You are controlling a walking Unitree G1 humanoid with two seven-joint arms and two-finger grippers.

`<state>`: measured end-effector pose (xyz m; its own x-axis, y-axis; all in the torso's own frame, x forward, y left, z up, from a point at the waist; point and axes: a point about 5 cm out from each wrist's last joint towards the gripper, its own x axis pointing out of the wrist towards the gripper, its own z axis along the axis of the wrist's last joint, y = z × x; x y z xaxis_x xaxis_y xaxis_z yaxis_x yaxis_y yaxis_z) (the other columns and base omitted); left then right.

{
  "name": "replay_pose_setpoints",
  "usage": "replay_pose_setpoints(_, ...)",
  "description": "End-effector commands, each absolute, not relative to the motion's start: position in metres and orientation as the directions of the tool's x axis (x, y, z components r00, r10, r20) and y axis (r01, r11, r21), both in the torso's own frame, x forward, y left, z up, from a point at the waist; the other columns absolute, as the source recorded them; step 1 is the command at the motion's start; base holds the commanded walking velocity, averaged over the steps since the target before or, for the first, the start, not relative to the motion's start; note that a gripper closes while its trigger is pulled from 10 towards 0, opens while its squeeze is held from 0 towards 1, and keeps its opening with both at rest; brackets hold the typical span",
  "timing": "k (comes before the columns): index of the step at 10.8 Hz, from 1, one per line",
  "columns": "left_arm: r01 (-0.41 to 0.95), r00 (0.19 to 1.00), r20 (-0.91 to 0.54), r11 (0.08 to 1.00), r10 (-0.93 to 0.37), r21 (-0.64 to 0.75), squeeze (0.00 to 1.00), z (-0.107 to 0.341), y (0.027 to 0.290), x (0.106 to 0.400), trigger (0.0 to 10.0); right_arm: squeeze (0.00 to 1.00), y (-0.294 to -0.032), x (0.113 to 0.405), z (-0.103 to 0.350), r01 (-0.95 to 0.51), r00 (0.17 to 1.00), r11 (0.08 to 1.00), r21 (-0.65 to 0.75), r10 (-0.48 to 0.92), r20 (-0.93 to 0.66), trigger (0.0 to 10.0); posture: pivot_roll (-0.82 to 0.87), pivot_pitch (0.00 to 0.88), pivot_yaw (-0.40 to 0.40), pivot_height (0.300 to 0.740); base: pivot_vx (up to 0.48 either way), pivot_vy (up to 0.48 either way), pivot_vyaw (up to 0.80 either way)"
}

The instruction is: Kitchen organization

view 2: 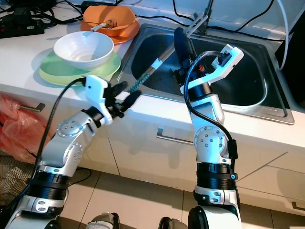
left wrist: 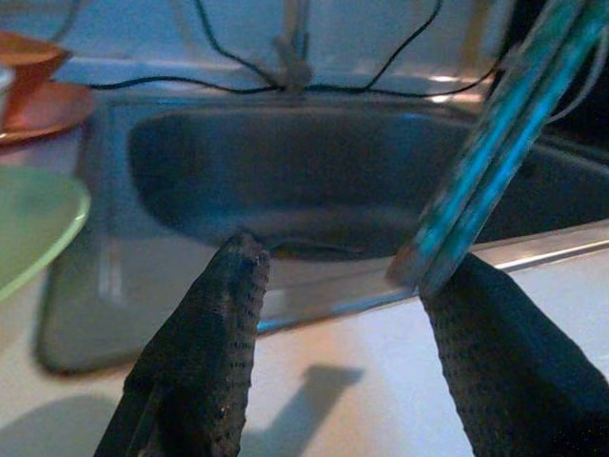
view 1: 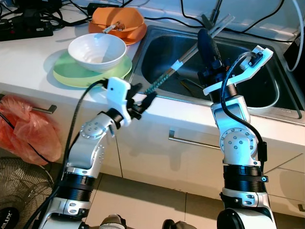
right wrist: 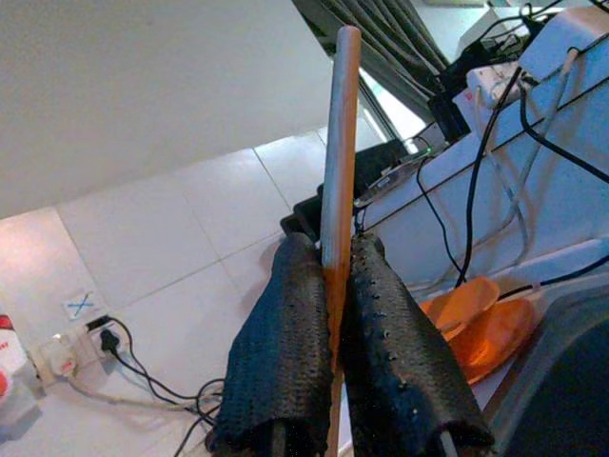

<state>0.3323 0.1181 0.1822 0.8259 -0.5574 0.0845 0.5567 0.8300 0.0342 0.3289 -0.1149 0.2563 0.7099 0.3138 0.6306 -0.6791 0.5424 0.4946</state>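
I see my right gripper (view 1: 206, 44) raised over the steel sink (view 1: 248, 95), its fingers (right wrist: 285, 352) pressed tight on a thin wooden stick (right wrist: 339, 143) that stands up between them. In the right wrist view the stick runs straight along the gap between both pads and on past the tips; the head views show it slanting out past the black fingers.

My left gripper (view 1: 143, 98) sits at the front edge of the white desk (view 1: 28, 52), fingers spread. A long utensil with a teal patterned handle (view 1: 162, 78) slants from the sink down to that gripper. The left wrist view shows its end resting against one finger (left wrist: 504, 343) while the other finger stands apart from it.

On the desk beside the sink, a white bowl (view 1: 96, 50) sits on a green plate (view 1: 71, 74), with an orange bowl (view 1: 117, 21) behind.
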Motion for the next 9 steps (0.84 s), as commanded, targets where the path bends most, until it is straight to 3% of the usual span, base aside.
replay_pose_setpoints(1,0.519,0.849,0.092,0.854,-0.52,0.04,0.0,0.184,0.126,0.335,10.0,0.0,-0.12,0.326,0.258,-0.685,0.701,0.549,0.479,0.315,0.64,10.0,0.21,0.115,-0.059,0.74,0.0,0.0,0.0)
replay_pose_setpoints(3,0.503,0.858,0.101,0.864,-0.504,0.034,0.0,0.185,0.126,0.337,10.0,0.0,-0.12,0.325,0.259,-0.686,0.7,0.547,0.48,0.314,0.641,10.0,0.21,0.112,-0.059,0.74,0.0,0.0,0.0)
replay_pose_setpoints(7,0.619,0.778,0.123,0.785,-0.616,0.008,0.0,0.181,0.104,0.325,10.0,0.0,-0.123,0.33,0.259,-0.647,0.727,0.575,0.501,0.265,0.634,10.0,0.21,0.11,-0.058,0.74,0.0,0.0,0.0)
replay_pose_setpoints(8,0.639,0.762,0.129,0.769,-0.634,0.01,0.0,0.179,0.096,0.319,10.0,0.0,-0.14,0.341,0.263,-0.513,0.79,0.632,0.58,0.084,0.608,10.0,0.21,0.108,-0.057,0.74,0.0,0.0,0.0)
replay_pose_setpoints(9,0.646,0.758,0.119,0.764,-0.641,0.0,0.0,0.179,0.094,0.317,10.0,0.0,-0.151,0.346,0.269,-0.463,0.805,0.618,0.636,-0.006,0.593,10.0,0.21,0.108,-0.057,0.74,0.0,0.0,0.0)
